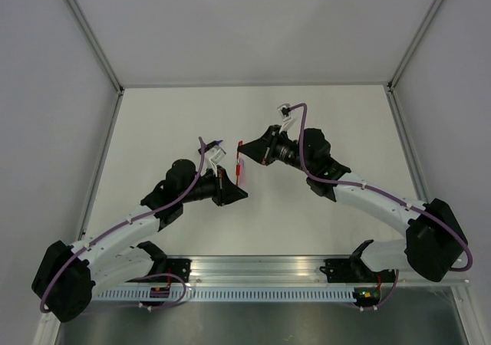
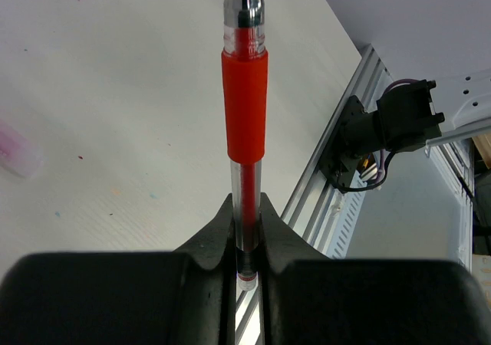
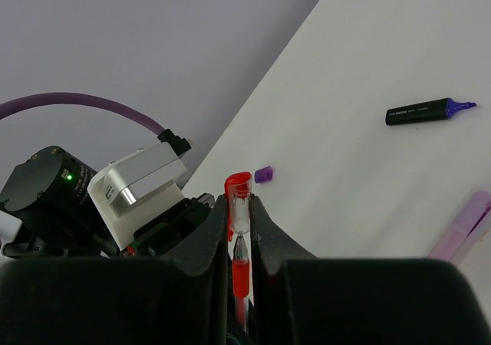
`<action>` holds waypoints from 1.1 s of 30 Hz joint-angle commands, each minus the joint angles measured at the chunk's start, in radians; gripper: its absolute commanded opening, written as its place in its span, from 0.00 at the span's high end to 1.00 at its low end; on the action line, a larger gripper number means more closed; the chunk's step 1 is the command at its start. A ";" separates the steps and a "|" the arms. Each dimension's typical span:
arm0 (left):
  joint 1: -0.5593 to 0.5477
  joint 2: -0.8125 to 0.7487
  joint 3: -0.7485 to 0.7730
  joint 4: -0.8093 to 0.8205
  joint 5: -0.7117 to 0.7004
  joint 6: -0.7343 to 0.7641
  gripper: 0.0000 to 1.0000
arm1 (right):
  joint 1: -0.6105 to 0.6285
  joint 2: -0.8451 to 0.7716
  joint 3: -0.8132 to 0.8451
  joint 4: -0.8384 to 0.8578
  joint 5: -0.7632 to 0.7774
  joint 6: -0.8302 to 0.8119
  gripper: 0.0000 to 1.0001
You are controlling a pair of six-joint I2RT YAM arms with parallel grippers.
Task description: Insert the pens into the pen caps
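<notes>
Two grippers mid-air over table (image 1: 169, 130) centre: left gripper (image 2: 245, 213) clamps red pen (image 2: 245, 107) by barrel, right gripper (image 3: 240, 209) clamps red cap (image 3: 238, 182), tip at cap mouth. Align axes collinear, push straight until seated.

The white table (image 1: 330, 115) carries a dark purple-black pen (image 3: 426, 113) with its tip bare. A small purple cap (image 3: 264, 174) lies well apart from it, and a pale pink pen (image 3: 464, 224) lies nearer.
</notes>
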 commanded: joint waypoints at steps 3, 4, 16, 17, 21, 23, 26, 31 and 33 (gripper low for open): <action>-0.006 -0.028 0.013 0.031 0.012 0.015 0.98 | 0.013 0.016 0.011 0.050 0.003 -0.004 1.00; -0.006 -0.031 0.013 0.029 0.011 0.015 0.98 | 0.016 0.016 0.012 0.048 0.002 -0.004 1.00; -0.006 -0.040 0.013 0.017 -0.011 0.019 0.98 | 0.042 -0.011 -0.021 0.007 0.002 -0.036 1.00; -0.006 -0.040 0.013 0.017 -0.017 0.019 0.98 | 0.043 -0.011 -0.021 -0.001 0.000 -0.041 1.00; -0.006 -0.044 0.013 0.014 -0.023 0.021 0.98 | 0.057 -0.017 -0.026 -0.032 0.009 -0.058 1.00; -0.006 -0.047 0.011 0.012 -0.029 0.018 0.98 | 0.066 -0.026 -0.035 -0.036 0.017 -0.062 1.00; -0.006 -0.049 0.011 0.009 -0.037 0.019 0.98 | 0.074 -0.039 -0.043 -0.045 0.032 -0.073 1.00; -0.006 -0.051 0.011 0.008 -0.041 0.016 0.98 | 0.080 -0.054 -0.043 -0.065 0.058 -0.091 1.00; -0.004 -0.052 0.011 0.008 -0.043 0.016 0.98 | 0.082 -0.059 -0.040 -0.068 0.061 -0.093 1.00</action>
